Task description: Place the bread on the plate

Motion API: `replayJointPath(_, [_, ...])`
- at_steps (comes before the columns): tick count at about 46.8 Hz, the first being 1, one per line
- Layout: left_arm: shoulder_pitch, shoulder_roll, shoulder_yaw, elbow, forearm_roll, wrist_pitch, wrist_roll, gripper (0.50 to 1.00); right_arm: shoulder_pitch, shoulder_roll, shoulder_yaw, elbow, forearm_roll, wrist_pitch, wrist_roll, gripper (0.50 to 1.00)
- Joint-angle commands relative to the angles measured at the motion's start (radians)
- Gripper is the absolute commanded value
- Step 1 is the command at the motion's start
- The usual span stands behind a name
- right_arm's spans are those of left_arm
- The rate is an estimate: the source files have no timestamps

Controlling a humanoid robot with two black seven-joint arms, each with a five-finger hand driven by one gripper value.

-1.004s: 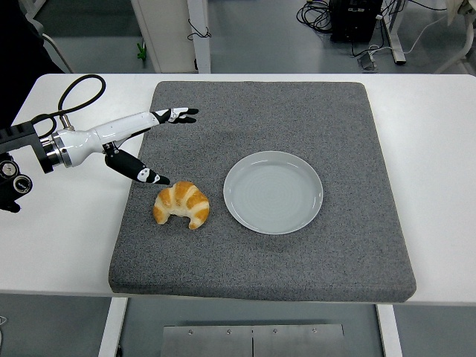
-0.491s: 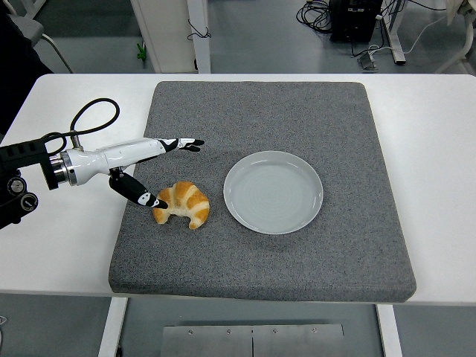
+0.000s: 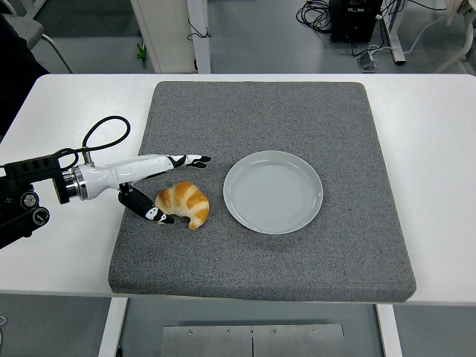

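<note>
Left hand (image 3: 165, 187) open, straddling croissant (image 3: 183, 204), no grip yet; plate (image 3: 273, 192) beyond it, bare; all left.

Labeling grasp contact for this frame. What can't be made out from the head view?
- Contact between the left hand and the croissant: the thumb tip overlaps the bread's left end, so touch or grip cannot be confirmed.
- Underside of the croissant: hidden against the grey mat.
- Left arm past the wrist: cut off by the left edge.
- Right arm: out of view.
- Plate looks empty; its rim height is unreadable from above.
</note>
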Motion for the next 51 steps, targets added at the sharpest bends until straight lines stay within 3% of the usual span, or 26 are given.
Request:
replayJointPath(1, [0.005,-0.004,-0.001,0.0,0.014,0.008,0.007,0.945,0.0,0.0,0.0,0.0,0.0,-0.001,0.0,1.0])
replayJointPath(7, [0.014,-0.004,-0.001,0.0,0.033,0.03,0.035,0.939,0.0,0.0,0.0,0.0,0.0,0.0,0.0,1.0])
replayJointPath(19, [0.018,-0.006,-0.001,0.0,0.038,0.039,0.04,0.915,0.0,0.0,0.0,0.0,0.0,0.0,0.0,1.0])
replayJointPath(33, [0.02,-0.018,-0.001,0.0,0.068,0.039,0.04,0.754,0.0,0.0,0.0,0.0,0.0,0.0,0.0,1.0])
replayJointPath(43, [0.02,-0.018,-0.001,0.001,0.07,0.042,0.04,0.733,0.0,0.0,0.0,0.0,0.0,0.0,0.0,1.0])
replayJointPath(51, [0.02,-0.018,0.0,0.001,0.071,0.05,0.038,0.612,0.0,0.0,0.0,0.0,0.0,0.0,-0.001,1.0])
